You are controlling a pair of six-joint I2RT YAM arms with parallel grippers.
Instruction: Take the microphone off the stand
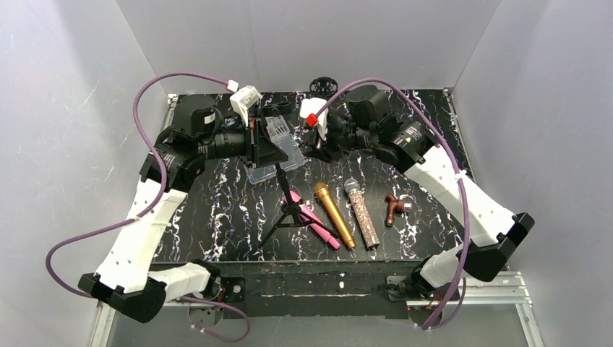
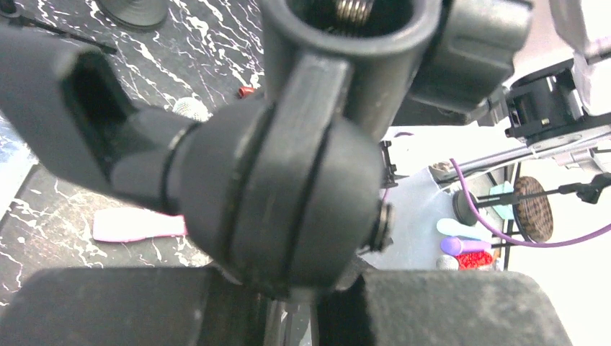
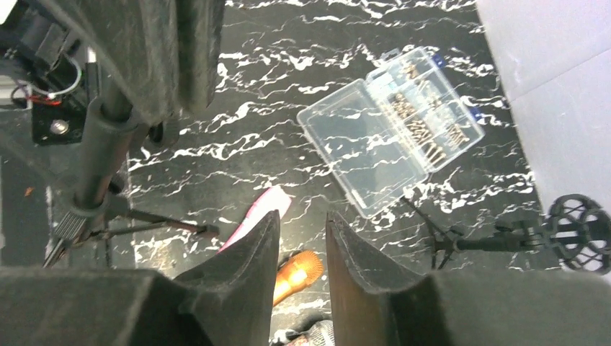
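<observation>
Table [image 1: 217,217] of black marble carries two tripod stands [image 1: 291,211], one clear box [image 3: 393,126] and three microphones [image 1: 334,215] lying flat by one stand's legs. The left wrist and top views show the left gripper [image 2: 288,295] clamped on the stand's clip joint [image 2: 288,180]. The right gripper [image 3: 301,231] is slightly parted and empty.

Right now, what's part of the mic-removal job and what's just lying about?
Job: tripod stand, its holder, left end effector shut on it, right end effector open.
Lying about: pink microphone, gold microphone, glitter microphone, clear parts box, maroon clip, second tripod stand with black shock mount.
</observation>
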